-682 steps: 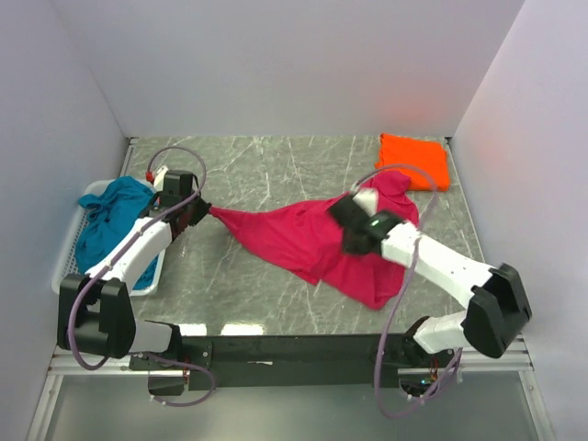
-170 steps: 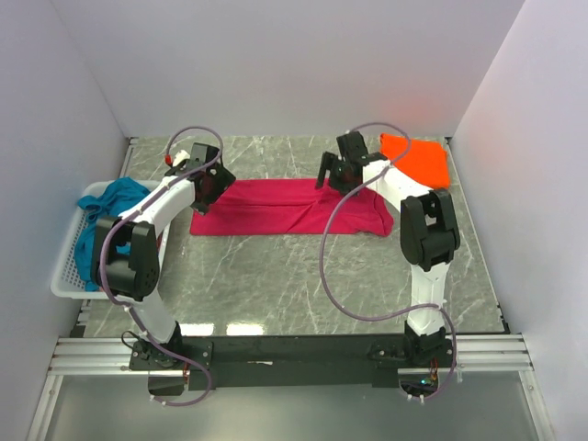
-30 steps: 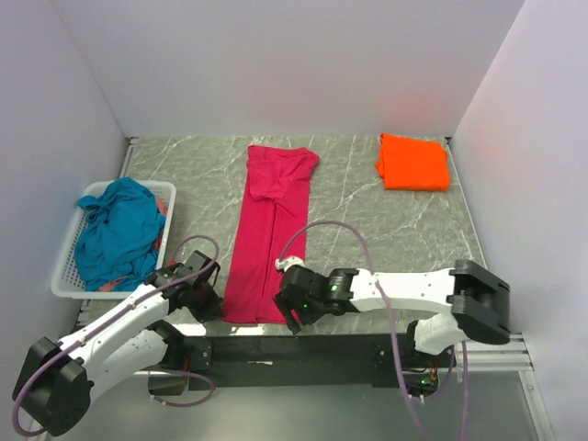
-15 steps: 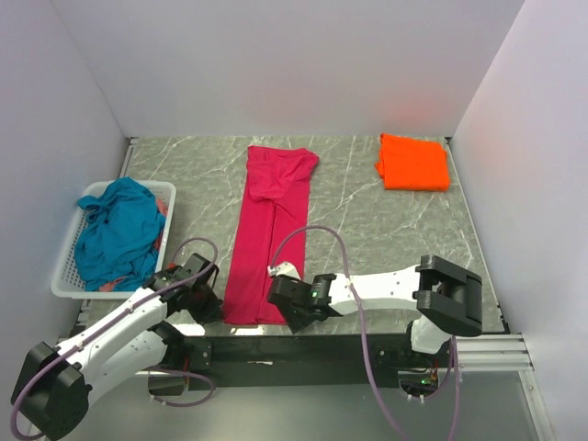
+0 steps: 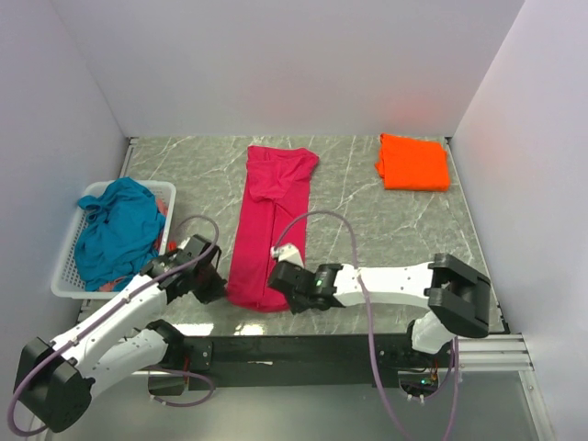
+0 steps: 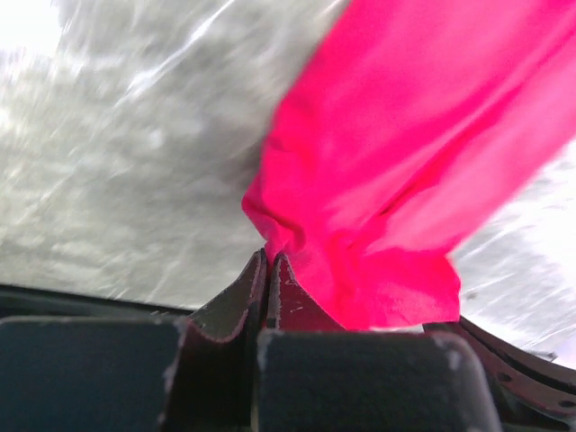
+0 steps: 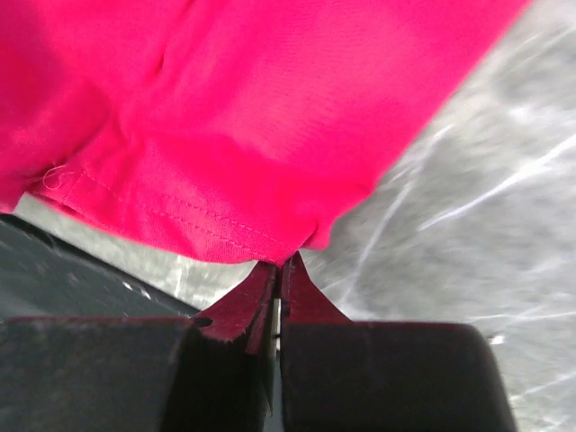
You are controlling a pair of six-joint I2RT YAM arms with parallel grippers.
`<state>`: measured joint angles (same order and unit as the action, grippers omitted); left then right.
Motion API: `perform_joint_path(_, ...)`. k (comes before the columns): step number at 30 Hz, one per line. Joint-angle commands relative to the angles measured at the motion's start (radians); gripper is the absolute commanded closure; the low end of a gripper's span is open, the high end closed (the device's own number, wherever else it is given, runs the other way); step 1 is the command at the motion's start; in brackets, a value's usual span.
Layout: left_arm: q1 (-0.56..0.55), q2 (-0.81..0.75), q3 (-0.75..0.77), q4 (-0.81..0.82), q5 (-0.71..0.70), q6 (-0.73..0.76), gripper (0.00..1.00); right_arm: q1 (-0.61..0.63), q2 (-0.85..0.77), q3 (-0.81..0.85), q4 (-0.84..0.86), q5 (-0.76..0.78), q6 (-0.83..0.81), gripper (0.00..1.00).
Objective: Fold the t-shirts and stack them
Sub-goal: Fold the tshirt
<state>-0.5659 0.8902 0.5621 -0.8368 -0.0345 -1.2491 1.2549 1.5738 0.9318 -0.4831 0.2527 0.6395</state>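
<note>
Hem corners of the magenta t-shirt [image 5: 271, 211] sit pinched in our left tool [image 6: 267, 263] and right tool [image 7: 281, 268]. Its length runs away from both.

Seen from my remote station: I can read no lettering, label, brand, number or sign, whether on the magenta t-shirt [image 5: 269, 220], the orange t-shirt [image 5: 412, 163], the teal t-shirt [image 5: 115, 230], the white basket [image 5: 66, 274] or the marbled tabletop [image 5: 404, 230].
</note>
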Motion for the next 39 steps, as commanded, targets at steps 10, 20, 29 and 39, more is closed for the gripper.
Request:
perform_joint_path(10, 0.083, 0.228, 0.29, 0.281, -0.168, 0.105, 0.99, -0.288, -0.052, 0.173, 0.086, 0.031, -0.123, 1.0)
perform_joint_path(20, 0.169, 0.522, 0.547, 0.338, -0.148, 0.241, 0.99, -0.472, 0.063, 0.32, 0.126, -0.104, -0.175, 1.0)
perform_joint_path(29, 0.218, 0.707, 0.668, 0.378, -0.076, 0.31, 0.99, -0.566, 0.181, 0.435, 0.127, -0.167, -0.21, 1.0)
perform_joint_path(39, 0.244, 0.874, 0.778, 0.386, -0.027, 0.349, 0.99, -0.632, 0.308, 0.522, 0.11, -0.24, -0.25, 1.0)
